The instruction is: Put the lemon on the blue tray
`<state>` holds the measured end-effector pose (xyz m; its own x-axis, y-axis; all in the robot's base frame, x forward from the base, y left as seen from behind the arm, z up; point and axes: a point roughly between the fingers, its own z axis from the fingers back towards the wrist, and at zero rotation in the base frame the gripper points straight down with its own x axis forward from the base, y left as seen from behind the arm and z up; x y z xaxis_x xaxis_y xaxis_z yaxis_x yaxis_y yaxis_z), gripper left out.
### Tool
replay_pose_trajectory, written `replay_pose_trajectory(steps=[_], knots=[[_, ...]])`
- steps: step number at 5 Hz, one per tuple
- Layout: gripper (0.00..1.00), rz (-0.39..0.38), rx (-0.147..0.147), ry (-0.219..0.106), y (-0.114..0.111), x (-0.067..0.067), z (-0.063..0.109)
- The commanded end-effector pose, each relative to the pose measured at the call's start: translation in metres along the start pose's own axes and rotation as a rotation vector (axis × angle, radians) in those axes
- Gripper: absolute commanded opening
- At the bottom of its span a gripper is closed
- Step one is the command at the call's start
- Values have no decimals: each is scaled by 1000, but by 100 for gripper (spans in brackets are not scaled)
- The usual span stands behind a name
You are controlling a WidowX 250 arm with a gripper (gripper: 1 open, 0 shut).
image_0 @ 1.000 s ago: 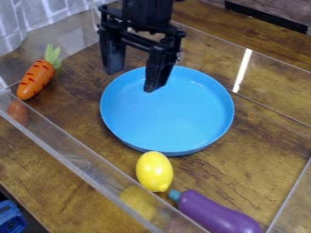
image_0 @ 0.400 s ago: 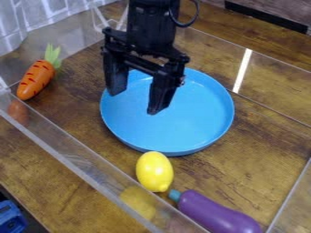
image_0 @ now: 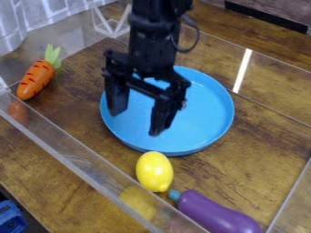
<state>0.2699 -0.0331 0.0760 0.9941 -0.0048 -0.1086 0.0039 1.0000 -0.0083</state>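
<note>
We see the gripper [image_0: 137, 116] over the blue tray [image_0: 205, 107], its two dark fingers spread wide and pointing down, with nothing pinched between them. One finger hangs toward the tray's nine o'clock side, the other nearer its middle; whether either touches the dish we cannot tell. The arm [image_0: 153, 18] comes in from twelve o'clock and hides part of the tray behind it.

The lemon [image_0: 155, 171] lies on the wooden counter [image_0: 249, 168] outside the tray, just beyond its rim at six o'clock. It sits nearer to us than the gripper does, and the fingers are apart from it.

At about five o'clock from the tray we find the purple eggplant [image_0: 216, 212] on its side, its green stem end pointing up toward the lemon and close beside it. The orange carrot [image_0: 36, 77] lies well apart from the tray, at about ten o'clock, its green top pointing toward twelve. A clear wall [image_0: 85, 155] slants across our view from nine o'clock down toward six.
</note>
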Motion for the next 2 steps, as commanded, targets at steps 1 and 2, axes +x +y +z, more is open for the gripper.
replay_pose_trajectory(steps=[1, 2], knots=[[100, 4, 0, -55, -8, 1, -7], [100, 8, 7, -72, -14, -2, -19]])
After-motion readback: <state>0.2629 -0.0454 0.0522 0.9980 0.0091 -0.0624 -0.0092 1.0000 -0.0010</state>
